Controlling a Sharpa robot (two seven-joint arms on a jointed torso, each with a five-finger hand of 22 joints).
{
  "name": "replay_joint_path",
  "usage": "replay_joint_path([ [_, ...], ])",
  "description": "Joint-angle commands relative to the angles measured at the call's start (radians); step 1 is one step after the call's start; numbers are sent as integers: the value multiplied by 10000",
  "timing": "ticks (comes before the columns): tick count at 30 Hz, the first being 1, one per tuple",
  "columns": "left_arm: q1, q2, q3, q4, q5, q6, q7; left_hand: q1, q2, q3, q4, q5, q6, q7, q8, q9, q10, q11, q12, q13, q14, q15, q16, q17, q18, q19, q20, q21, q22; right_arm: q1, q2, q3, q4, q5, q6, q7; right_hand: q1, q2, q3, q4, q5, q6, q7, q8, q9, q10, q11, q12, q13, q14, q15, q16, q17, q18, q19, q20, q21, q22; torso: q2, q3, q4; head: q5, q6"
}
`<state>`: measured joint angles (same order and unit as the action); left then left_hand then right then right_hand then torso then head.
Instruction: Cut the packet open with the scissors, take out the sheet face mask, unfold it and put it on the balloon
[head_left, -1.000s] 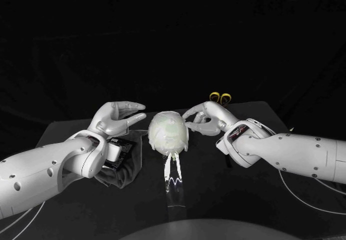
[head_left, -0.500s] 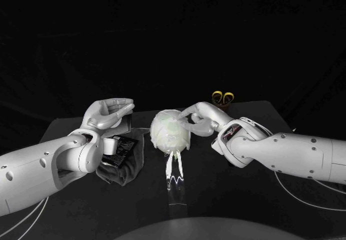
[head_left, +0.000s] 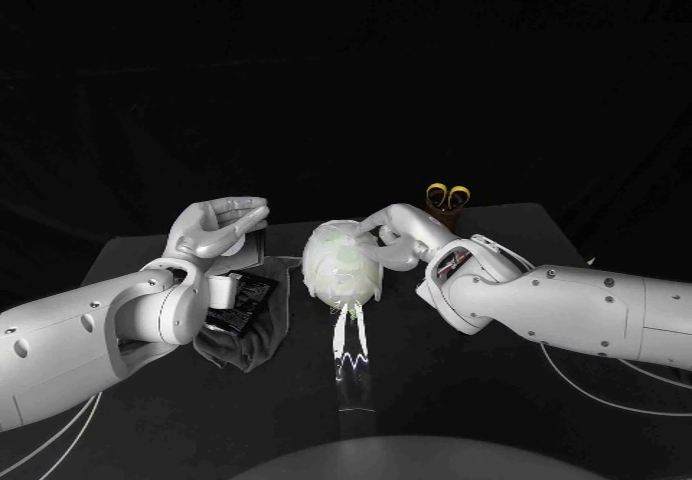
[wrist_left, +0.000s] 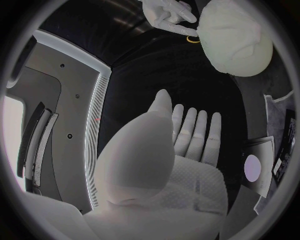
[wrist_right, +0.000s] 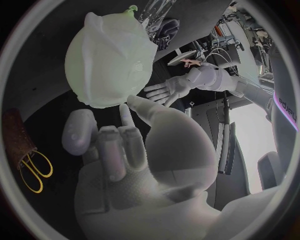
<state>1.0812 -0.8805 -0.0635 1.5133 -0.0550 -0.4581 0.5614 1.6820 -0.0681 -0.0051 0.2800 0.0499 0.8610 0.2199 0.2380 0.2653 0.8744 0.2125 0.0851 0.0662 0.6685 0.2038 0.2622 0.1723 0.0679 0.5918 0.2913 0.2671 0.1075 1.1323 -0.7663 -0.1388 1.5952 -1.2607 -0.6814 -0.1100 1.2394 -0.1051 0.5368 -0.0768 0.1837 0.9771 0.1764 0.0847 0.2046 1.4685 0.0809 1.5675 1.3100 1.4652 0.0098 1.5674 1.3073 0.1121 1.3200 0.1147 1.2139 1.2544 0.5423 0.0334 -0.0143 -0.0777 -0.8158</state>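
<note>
- The right hand (head_left: 392, 236) is at the far right shoulder of the balloon (head_left: 332, 262). One fingertip (wrist_right: 124, 111) is stretched out onto the sheet face mask (wrist_left: 240, 37), the other fingers are curled in, and the thumb stands apart. Nothing is held in it.
- The left hand (head_left: 219, 226) is raised just left of the balloon and not touching it. Its palm is bare and its fingers (wrist_left: 197, 131) lie straight, side by side.
- The balloon sits mid-table between the two hands, with the mask draped over it. In the head view its long axis runs from the far side towards the robot, and the knotted neck (wrist_right: 131, 8) points to the near side.
- Under the neck, thin clear prongs (head_left: 346, 340) glint. What they are is unclear.
- The packet (head_left: 245, 293), black with pale print, lies flat below the left wrist.
- The scissors (head_left: 447, 193) stand at the far edge of the table (head_left: 476, 400) in a brown holder (wrist_right: 15, 132), yellow handles up, well apart from the balloon.
</note>
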Motion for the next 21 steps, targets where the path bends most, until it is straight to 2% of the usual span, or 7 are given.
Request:
replay_joint_path([
  [1,11,0,11,35,151,10,181,59,79,73,-8,-11,49,182,69,-11,45,8,-48,-12,28,-9,-8,-5,166,77,-10,69,14,7,71,9,-1,-326,-519,-241,-85,5,5,82,-80,-29,1,-24,-14,1023,81,33,2608,1056,90,34,2635,-176,59,42,56,6,-4,1,-1,4,-12],
  [4,11,-2,10,36,163,20,179,68,83,76,-10,-11,52,180,69,-14,50,7,-52,-13,17,-7,-19,-9,167,83,-9,69,12,7,119,10,-13,-358,-816,-160,-75,17,15,86,-82,-2,-4,-15,-12,1023,80,33,2608,1056,95,34,2635,-181,76,45,85,34,1,3,5,8,-9],
  [9,11,9,10,22,193,35,173,82,90,81,-14,-11,55,177,69,-19,58,6,-59,-13,-1,-4,-38,-15,168,92,-9,70,9,6,199,10,-70,-363,-890,-83,-62,-3,14,82,-109,41,-8,-4,-12,1023,79,33,2608,1056,99,34,2635,-193,111,51,147,92,0,-3,-3,19,11],
  [15,11,30,9,13,212,67,154,170,154,136,-41,-9,66,164,68,-33,75,1,-80,-16,-34,1,-77,-29,170,114,-9,69,1,5,322,11,-153,-359,-641,-95,-98,-65,-37,108,-262,44,1,-24,-29,1023,90,33,2608,1056,109,34,2635,-190,98,64,152,105,5,3,13,12,56],
  [21,10,56,7,4,218,105,146,187,165,147,-45,-9,67,165,67,-38,79,1,-87,-17,-39,2,-86,-32,171,119,-9,69,-2,3,448,11,-328,-346,-151,-287,-131,-106,-106,152,-505,73,-1,-36,-44,1023,92,33,2608,1056,117,34,2635,-186,75,78,150,116,-5,-9,6,12,48],
])
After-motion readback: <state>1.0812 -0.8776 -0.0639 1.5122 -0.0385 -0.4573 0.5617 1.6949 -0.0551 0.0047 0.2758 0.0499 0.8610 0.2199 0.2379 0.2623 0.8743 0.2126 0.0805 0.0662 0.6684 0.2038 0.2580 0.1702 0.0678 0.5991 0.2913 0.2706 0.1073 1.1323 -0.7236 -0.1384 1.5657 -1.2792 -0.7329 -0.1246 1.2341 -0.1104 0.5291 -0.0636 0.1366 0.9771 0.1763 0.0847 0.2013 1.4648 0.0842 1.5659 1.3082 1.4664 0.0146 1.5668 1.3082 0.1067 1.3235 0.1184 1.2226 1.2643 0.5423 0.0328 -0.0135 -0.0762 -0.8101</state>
